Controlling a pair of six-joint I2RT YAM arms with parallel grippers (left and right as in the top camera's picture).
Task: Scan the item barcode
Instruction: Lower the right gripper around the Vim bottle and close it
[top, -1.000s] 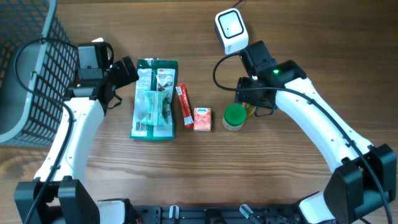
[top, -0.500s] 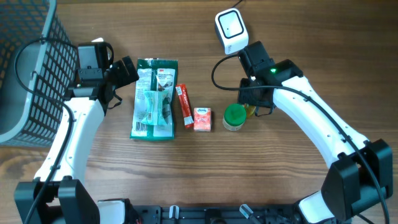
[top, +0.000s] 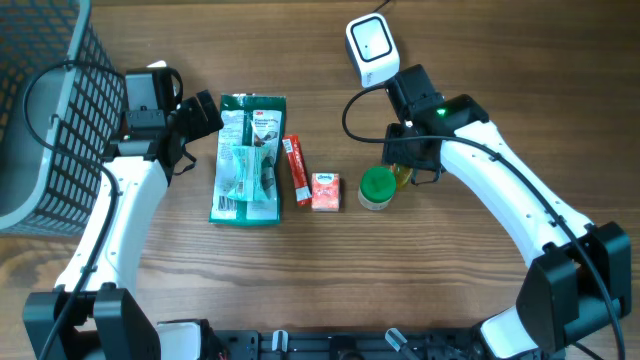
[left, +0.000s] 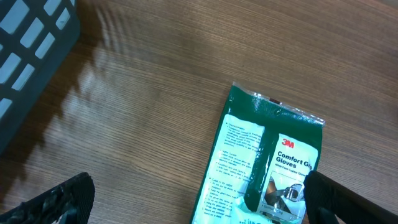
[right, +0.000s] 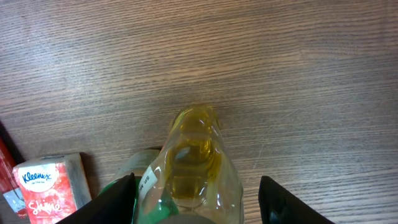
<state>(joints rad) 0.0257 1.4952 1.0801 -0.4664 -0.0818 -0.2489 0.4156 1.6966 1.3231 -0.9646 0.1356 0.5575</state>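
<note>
A small clear bottle of yellow liquid rests on the table right of centre. My right gripper straddles it, open. The left finger sits at the bottle's side and the right finger stands off with a gap. A white scanner stands at the back, just behind the right arm. My left gripper hangs wide open over the top left corner of a green gloves pack, holding nothing.
A red stick pack and a small pink Kleenex tissue pack lie between the gloves pack and the bottle. A dark mesh basket fills the far left.
The right arm has shifted very slightly over the bottle. The bottle, the other items and the left arm have not moved.
</note>
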